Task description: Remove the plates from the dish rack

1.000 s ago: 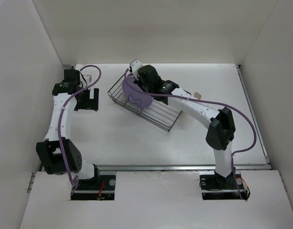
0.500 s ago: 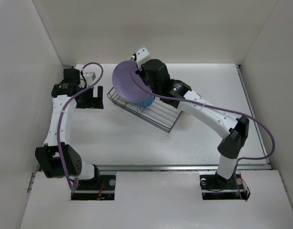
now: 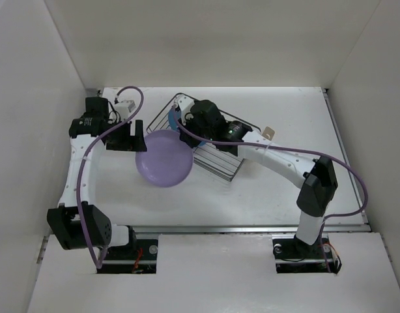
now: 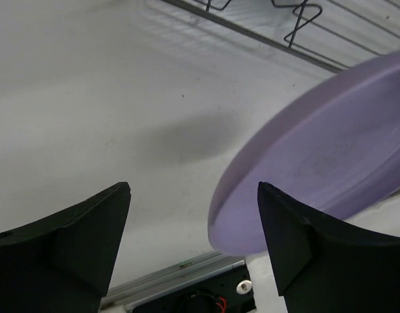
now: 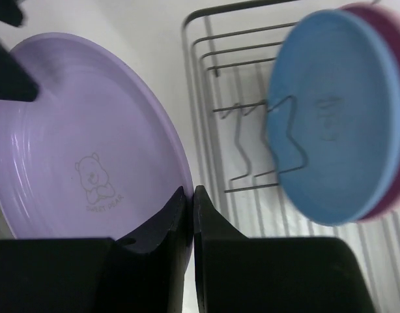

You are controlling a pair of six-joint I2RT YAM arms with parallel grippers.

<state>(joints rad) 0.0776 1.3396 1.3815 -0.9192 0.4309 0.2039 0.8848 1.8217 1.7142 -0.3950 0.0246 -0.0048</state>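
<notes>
"Where is the purple plate [image 3: 164, 167]?"
"Out of the dish rack [image 3: 221, 164], tilted over the bench [image 3: 252, 195] just beside it. The right hand [image 5: 190, 195] pinches its rim."
"And the left hand [image 4: 193, 189]?"
"Spread wide apart, near the plate. The blue plate [image 5: 330, 117] stands in the rack."

White table [image 3: 265, 189], plain white enclosure walls [image 3: 206, 39], even light
</notes>
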